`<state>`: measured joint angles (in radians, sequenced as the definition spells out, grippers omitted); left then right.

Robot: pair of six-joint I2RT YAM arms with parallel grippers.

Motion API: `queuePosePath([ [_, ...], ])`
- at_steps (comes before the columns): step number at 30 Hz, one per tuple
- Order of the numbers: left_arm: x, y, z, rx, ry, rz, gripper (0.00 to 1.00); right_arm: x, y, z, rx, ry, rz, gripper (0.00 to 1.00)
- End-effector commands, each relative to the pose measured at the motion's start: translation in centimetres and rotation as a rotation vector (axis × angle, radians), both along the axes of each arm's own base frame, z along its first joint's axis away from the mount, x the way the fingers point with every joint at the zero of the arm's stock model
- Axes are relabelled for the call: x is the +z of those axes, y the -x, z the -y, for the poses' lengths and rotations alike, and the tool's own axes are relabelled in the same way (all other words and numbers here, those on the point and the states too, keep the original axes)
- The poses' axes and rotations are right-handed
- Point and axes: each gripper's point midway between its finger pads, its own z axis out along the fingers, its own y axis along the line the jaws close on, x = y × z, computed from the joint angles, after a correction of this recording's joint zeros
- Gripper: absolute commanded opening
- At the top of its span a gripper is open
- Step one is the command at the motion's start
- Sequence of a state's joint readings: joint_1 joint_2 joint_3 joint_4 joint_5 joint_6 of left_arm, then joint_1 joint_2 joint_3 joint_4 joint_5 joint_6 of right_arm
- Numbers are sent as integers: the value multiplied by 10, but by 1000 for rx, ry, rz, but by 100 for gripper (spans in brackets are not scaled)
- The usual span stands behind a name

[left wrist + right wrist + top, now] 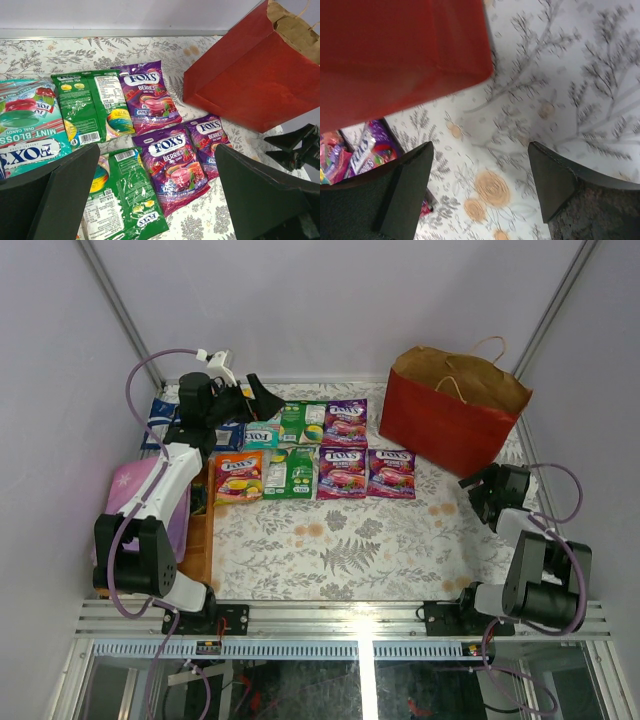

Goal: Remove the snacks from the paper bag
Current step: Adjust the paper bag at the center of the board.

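Red paper bag (452, 418) upright, snacks (343, 472) in rows beside it. Left gripper (250, 398) spread over them, right gripper (480, 167) spread near bag — both empty.

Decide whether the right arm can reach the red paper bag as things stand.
Probably yes: the right gripper hangs open close beside the paper bag, with only bare tablecloth between them.
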<state>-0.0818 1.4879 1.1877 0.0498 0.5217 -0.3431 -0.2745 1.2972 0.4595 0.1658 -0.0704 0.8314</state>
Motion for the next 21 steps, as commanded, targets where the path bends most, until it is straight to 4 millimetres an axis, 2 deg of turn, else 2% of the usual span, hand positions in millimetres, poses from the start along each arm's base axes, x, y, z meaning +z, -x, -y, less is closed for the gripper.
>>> queuePosePath([
  [1, 15, -3, -5, -9, -5, 58, 100, 25, -43, 14, 6, 40, 120, 83],
  [4, 15, -3, -5, -8, -4, 59, 100, 26, -56, 18, 12, 53, 131, 81],
  [14, 14, -4, -6, -10, -3, 56, 100, 50, -108, 49, 54, 209, 114, 79],
  [16, 12, -4, -7, -9, -4, 53, 100, 48, -120, 51, 73, 213, 114, 79],
  [17, 13, -4, -6, -10, -4, 54, 100, 54, -127, 51, 86, 213, 131, 79],
  [21, 11, -5, -7, -8, -4, 48, 100, 47, -147, 47, 132, 178, 141, 77],
])
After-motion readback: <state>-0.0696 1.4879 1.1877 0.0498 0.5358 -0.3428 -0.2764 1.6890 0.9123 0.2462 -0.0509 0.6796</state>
